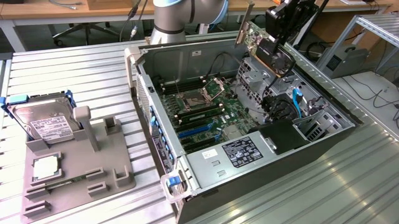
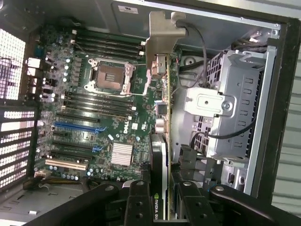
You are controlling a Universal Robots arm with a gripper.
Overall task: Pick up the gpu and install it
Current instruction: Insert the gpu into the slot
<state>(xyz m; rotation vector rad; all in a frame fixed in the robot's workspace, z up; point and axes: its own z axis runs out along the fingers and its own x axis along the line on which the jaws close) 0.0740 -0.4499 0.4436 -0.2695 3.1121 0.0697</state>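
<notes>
In the exterior view, I see my gripper (image 1: 279, 44) clenched on the graphics card (image 1: 254, 33), holding it in the air above the open computer case (image 1: 181, 58), toward the exterior view's right. In the wrist view, the card hangs edge-on over the motherboard (image 2: 94, 117), with its silver bracket (image 2: 162, 33) farthest from the fingers.

gpu (image 1: 262, 39) green board, black cooler, silver bracket (image 2: 161, 34); motherboard (image 1: 209, 109) green with blue slots (image 1: 196, 130) and silver finned heatsink (image 2: 122, 154); case (image 1: 262, 191) black outside, grey metal inside; hard drive (image 1: 44, 122) silver, white label, in blue caddy (image 1: 17, 100); holder (image 1: 93, 163) plain grey; table (image 1: 74, 70) silver, ribbed stripes; cable (image 1: 295, 100) blue
</notes>
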